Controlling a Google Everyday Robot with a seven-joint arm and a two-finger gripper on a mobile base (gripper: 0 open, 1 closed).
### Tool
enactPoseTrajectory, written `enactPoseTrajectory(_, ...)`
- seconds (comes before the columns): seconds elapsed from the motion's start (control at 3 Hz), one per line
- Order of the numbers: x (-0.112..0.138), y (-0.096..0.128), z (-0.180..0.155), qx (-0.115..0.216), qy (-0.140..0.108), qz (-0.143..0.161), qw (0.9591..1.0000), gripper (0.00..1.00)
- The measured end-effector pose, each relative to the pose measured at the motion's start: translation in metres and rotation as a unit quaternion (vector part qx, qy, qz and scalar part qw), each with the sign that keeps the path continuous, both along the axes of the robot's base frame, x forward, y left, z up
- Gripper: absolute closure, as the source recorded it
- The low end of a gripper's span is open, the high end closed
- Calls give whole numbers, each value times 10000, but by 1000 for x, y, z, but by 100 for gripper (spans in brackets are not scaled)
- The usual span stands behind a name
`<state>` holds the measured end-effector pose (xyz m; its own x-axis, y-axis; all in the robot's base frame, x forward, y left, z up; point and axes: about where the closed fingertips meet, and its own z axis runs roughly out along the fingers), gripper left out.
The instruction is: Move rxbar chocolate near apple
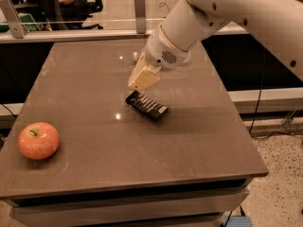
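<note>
The rxbar chocolate (147, 105), a flat black wrapper with white lettering, lies at an angle on the table near its middle. My gripper (144, 78) hangs just above the bar's far left end, empty, not touching it. The apple (39, 140), red-orange with a stem dimple, sits at the table's front left, far to the left of the bar and the gripper.
The grey-brown table (199, 145) ends at a front edge close to the apple and a right edge past the bar. A clear plastic bottle (137, 56) is mostly hidden behind my arm at the back. A rail and glass partition (85, 32) run along the far side.
</note>
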<state>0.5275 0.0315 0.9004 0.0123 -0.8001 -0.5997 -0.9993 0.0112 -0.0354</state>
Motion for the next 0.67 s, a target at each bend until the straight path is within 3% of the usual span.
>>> enactPoseTrajectory(0.33, -3, 16, -8, 29, 186, 47, 9998, 82)
enactPoseTrajectory(0.67, -10, 17, -20, 13, 357, -51, 9993, 59)
